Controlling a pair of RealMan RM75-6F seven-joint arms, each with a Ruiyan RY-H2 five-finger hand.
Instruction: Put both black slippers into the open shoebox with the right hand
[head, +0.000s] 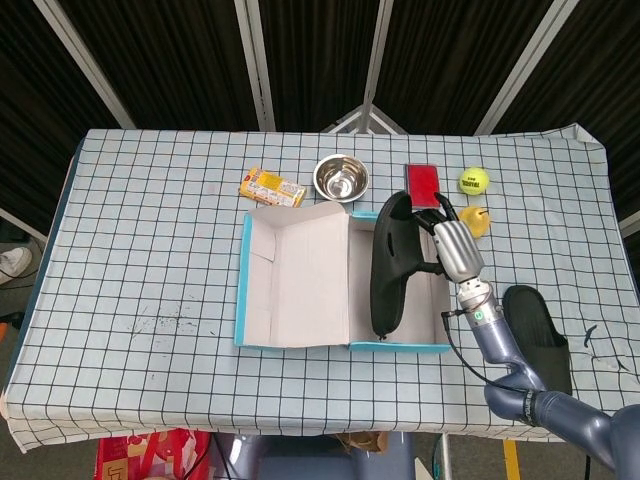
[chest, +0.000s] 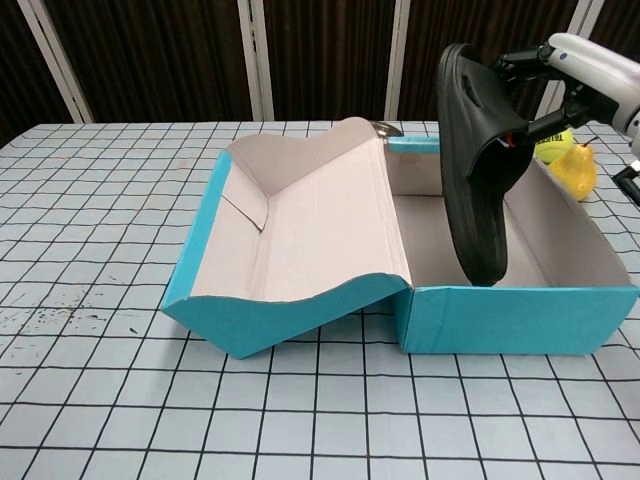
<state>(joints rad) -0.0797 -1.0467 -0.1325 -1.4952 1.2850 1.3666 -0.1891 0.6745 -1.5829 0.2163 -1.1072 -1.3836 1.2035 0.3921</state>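
Gripping a black slipper (chest: 477, 170) on edge, right robot hand (chest: 585, 75), over shoebox (chest: 520, 318)

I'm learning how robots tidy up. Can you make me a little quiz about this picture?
1. True or false: the right hand holds a black slipper over the shoebox.
2. Where is the other slipper? A) in the box B) on the table, right of the box C) in the metal bowl
3. What yellow round thing lies beside the red card?

Key: 1 true. 2 B. 3 the tennis ball.
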